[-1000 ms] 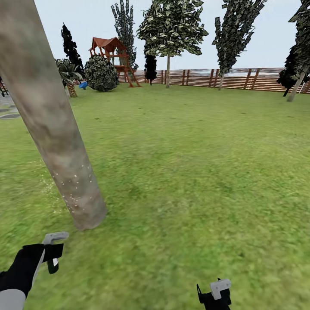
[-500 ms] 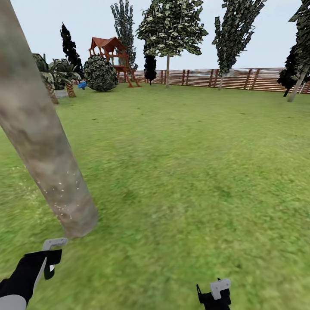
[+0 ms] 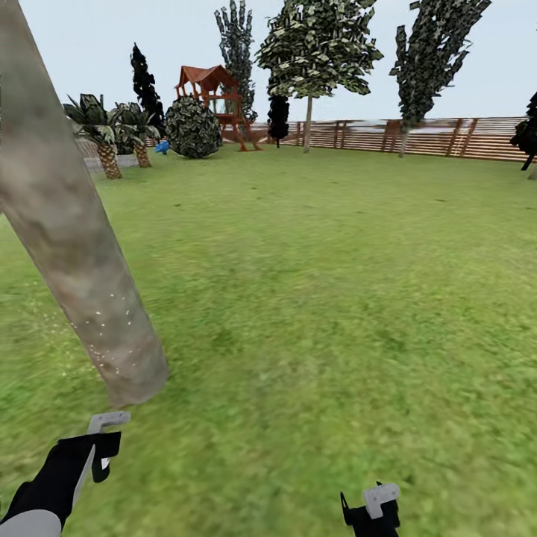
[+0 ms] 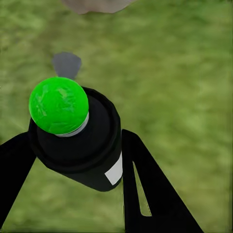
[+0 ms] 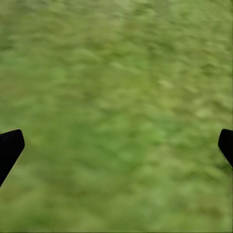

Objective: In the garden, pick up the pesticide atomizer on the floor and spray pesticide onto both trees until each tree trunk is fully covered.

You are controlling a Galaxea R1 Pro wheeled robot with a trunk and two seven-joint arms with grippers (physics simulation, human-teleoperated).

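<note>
The left gripper is clamped around the pesticide atomizer, a black cylindrical can with a round bright-green cap, its two black fingers pressing the can's sides. In the head view this gripper sits low on the robot's left, and the thick, smooth trunk of mottled grey-brown and beige bark rises just ahead of it and slightly to its right, leaning away toward the upper left of that view. The trunk's foot meets the green lawn near the left gripper, so the can's nozzle end faces the base of the trunk.

Fine white specks of pesticide dot only the lowest stretch of bark; the long run above looks bare. Judged from that, the spraying is far from finished, and the coming move likely calls for circling around the trunk with the can kept at about the same height.

The right gripper hangs well apart from the trunk, on the robot's right, its fingers spread wide over grass and holding nothing. The left arm is clearly the nearer one.

A brown slat fence rings the far lawn.
</note>
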